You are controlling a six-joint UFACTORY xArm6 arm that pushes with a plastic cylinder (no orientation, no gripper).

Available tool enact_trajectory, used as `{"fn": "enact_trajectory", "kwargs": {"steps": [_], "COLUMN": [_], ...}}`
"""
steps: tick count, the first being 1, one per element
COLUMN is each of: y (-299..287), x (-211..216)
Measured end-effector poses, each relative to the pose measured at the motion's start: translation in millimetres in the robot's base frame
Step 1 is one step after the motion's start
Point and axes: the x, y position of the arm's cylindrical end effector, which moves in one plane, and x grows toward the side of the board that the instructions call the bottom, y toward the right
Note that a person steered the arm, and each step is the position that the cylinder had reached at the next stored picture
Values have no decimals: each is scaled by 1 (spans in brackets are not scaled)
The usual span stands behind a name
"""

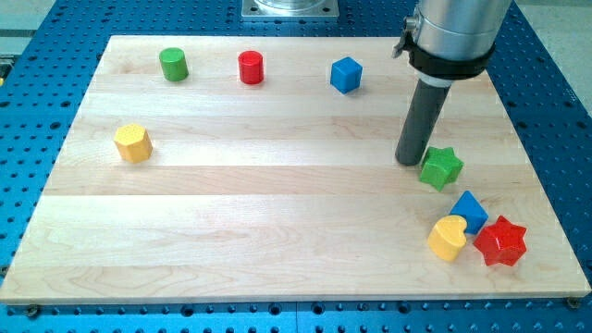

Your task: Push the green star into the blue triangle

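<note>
Jaws none, rod only, my tip point(410, 163) just left of green star point(441, 168), blue triangle point(470, 211) below on wooden desk point(277, 231).

The silver arm housing point(460, 32) carrying the dark rod is cut off by the view's top edge; only its lower part above the collar shows. A grey metal mount point(289, 8) at far centre is cropped the same way, only its lower strip visible. The small blue triangle block point(470, 212), near right, is partly hidden: the yellow heart-shaped block point(449, 239) covers its near-left corner, and the red star block point(500, 242) covers its near-right edge. My tip point(410, 162) sits just left of the green star block point(441, 168); can't tell whether they touch. The blue perforated table point(28, 111) around the wooden board runs off every edge.
</note>
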Motion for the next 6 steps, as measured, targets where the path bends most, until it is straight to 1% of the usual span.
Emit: {"fn": "enact_trajectory", "kwargs": {"steps": [1,2,3,4,5,6], "y": [19,37,54,36,-14,-8], "x": [3,34,47,36,-3,-57]}}
